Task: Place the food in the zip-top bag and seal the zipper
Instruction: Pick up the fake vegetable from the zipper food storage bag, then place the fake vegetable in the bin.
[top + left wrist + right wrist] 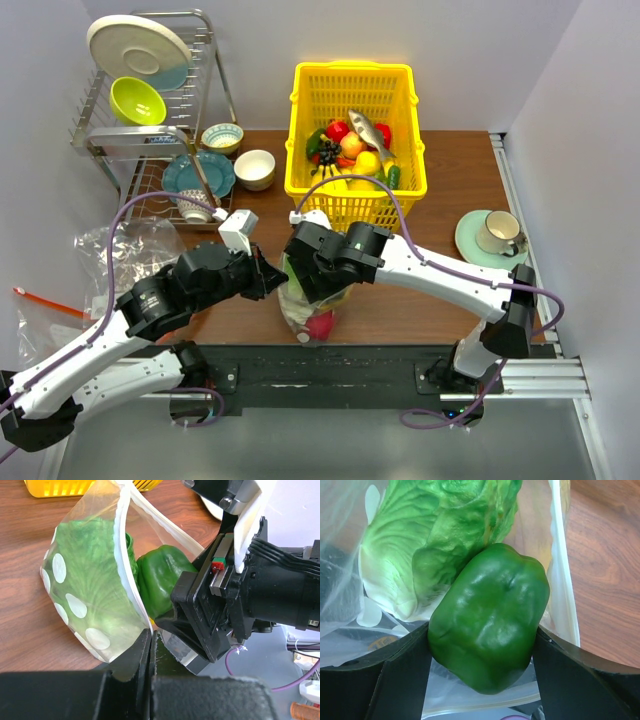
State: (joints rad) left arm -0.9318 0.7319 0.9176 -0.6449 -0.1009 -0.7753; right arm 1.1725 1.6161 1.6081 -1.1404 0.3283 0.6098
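Observation:
The white-dotted zip-top bag [300, 300] stands on the table between both arms, mouth open. It holds leafy green lettuce [95, 570] and a pink-red piece [320, 325] low down. My left gripper [150, 639] is shut on the bag's zipper edge [131, 575] and holds that side of the mouth up. My right gripper [482, 642] is shut on a green toy pepper [490, 615] and holds it in the bag's mouth, against the lettuce [440, 535]. The far rim of the bag [561, 565] runs just right of the pepper. In the top view the right gripper [318, 283] covers the mouth.
A yellow basket [350, 68] with more toy food stands just behind the bag. A dish rack [95, 110] with plates and bowls is at back left. A cup on a green saucer [497, 235] is at right. Plain clear bags [120, 250] lie at left.

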